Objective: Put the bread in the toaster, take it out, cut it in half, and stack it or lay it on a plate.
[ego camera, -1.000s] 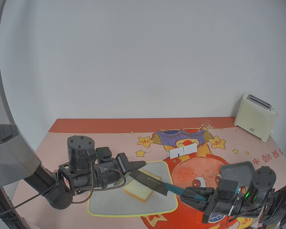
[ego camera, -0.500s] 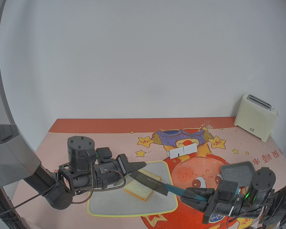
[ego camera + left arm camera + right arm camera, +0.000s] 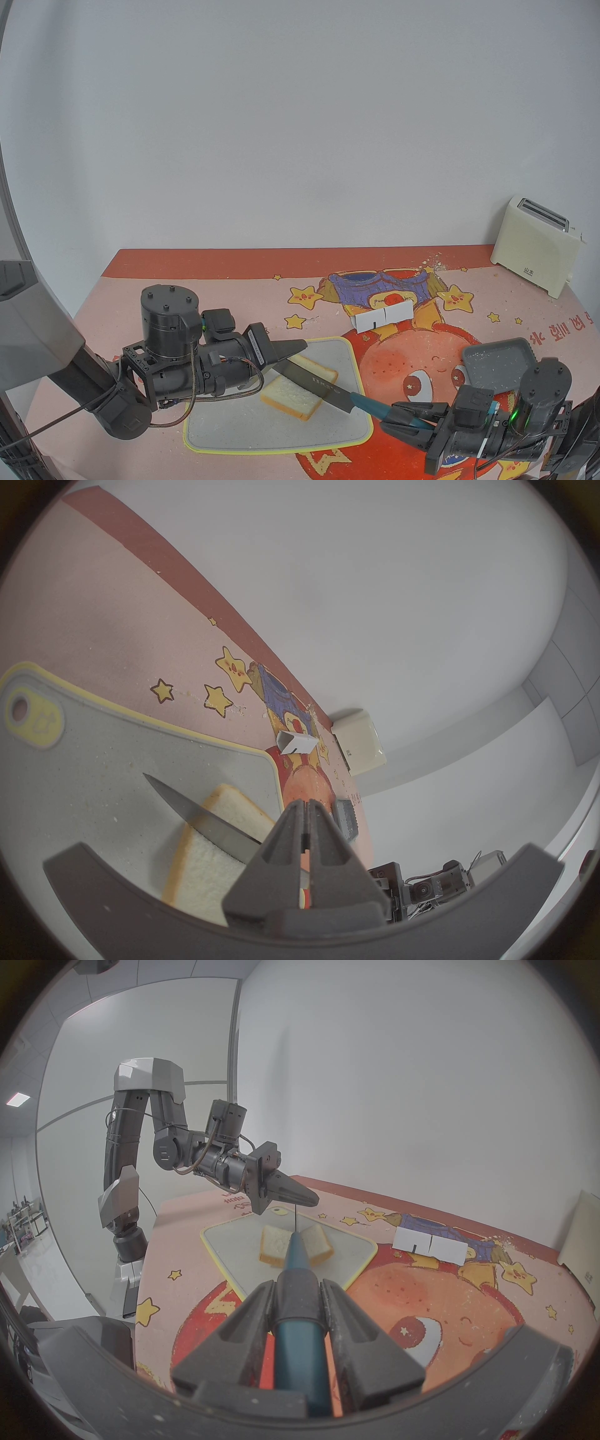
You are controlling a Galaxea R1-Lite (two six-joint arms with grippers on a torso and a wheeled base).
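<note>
The right gripper (image 3: 400, 415) clamps the knife (image 3: 319, 382) by its handle, blade across the bread (image 3: 294, 397) ahead of it for halving, while the left gripper (image 3: 297, 345), pinched together and empty, sits just above the slice, likely to steady it.

Bread (image 3: 287, 397): white slice, tan crust, flat on the grey board (image 3: 250, 425).
Knife (image 3: 312, 381): dark blade, teal handle, lying slantwise across the slice.
Toaster (image 3: 537, 253): cream, upright, far right corner of the worktop (image 3: 219, 294).
Plate (image 3: 498, 364): grey, squarish, near the right edge.
</note>
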